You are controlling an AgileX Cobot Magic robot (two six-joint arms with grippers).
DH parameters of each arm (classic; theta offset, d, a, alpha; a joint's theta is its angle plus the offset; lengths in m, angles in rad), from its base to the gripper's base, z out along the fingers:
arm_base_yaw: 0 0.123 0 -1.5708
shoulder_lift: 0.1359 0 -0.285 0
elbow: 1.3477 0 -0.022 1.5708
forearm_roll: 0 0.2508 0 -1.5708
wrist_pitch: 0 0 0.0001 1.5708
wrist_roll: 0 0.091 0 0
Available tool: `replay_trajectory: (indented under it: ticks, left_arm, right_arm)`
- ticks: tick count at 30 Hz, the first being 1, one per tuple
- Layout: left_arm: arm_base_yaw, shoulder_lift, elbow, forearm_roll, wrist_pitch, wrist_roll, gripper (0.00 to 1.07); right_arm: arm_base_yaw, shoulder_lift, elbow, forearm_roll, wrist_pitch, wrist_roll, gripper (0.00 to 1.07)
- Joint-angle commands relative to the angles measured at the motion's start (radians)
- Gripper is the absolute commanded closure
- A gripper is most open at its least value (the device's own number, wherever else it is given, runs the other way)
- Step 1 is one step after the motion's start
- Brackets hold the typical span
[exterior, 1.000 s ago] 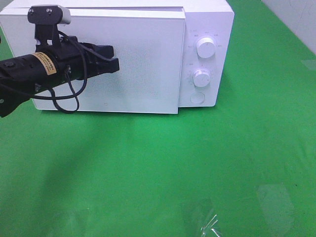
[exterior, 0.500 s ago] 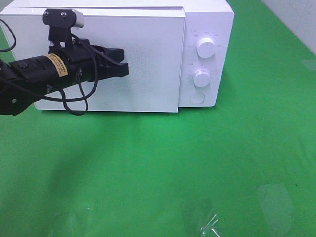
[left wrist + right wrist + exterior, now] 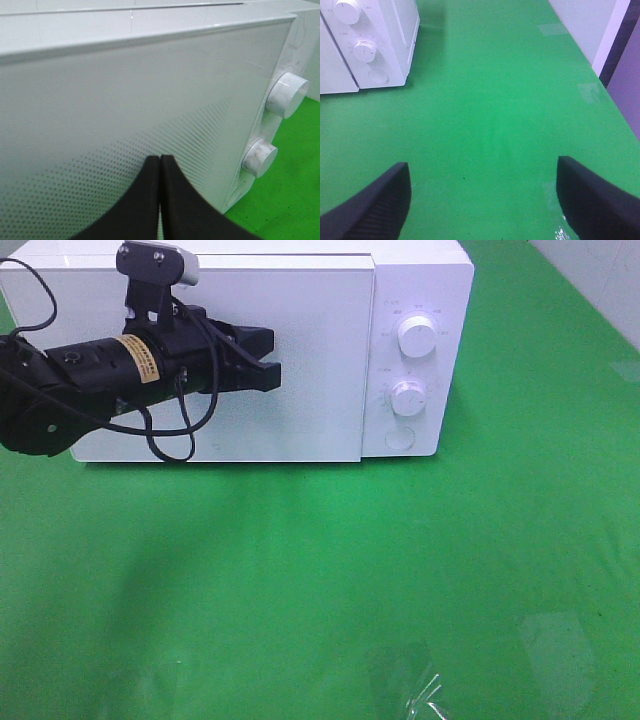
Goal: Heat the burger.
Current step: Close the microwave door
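The burger is out of view in every frame. The white microwave [image 3: 310, 310] stands at the back of the green table with its door nearly closed. My left gripper [image 3: 274, 366] is shut with nothing between its fingers. It pushes against the door's middle, pointing toward the control panel. In the left wrist view its closed tips [image 3: 160, 160] sit close to the dotted door face of the microwave [image 3: 100, 100]. My right gripper [image 3: 482, 166] is open and empty over bare green cloth, well to the right of the microwave [image 3: 395, 55].
The control panel carries an upper knob [image 3: 417, 336], a lower knob [image 3: 408, 398] and a round button [image 3: 399, 438]. Clear tape patches [image 3: 415, 685] lie near the table's front edge. A purple wall edge [image 3: 620, 55] borders the table's right side.
My left arm has swung to the right across the microwave door, staying shut. The right gripper has not moved.
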Motion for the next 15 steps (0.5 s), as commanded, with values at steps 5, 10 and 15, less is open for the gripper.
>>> replay_trajectory:
  ticks: [5, 10, 15]
  left_arm:
    - [0.023, 0.025, -0.034, -0.187, -0.023, 0.021, 1.07]
    - [0.023, 0.042, -0.034, -0.236, -0.073, 0.051, 1.07]
    - [0.023, 0.040, -0.034, -0.224, -0.080, 0.042, 1.07]
  right_arm:
    - [0.002, -0.027, 0.002, -0.001, -0.008, -0.012, 0.32]
    - [0.002, -0.027, 0.002, -0.001, -0.008, -0.012, 0.32]
    - [0.002, -0.027, 0.002, -0.001, -0.008, -0.012, 0.32]
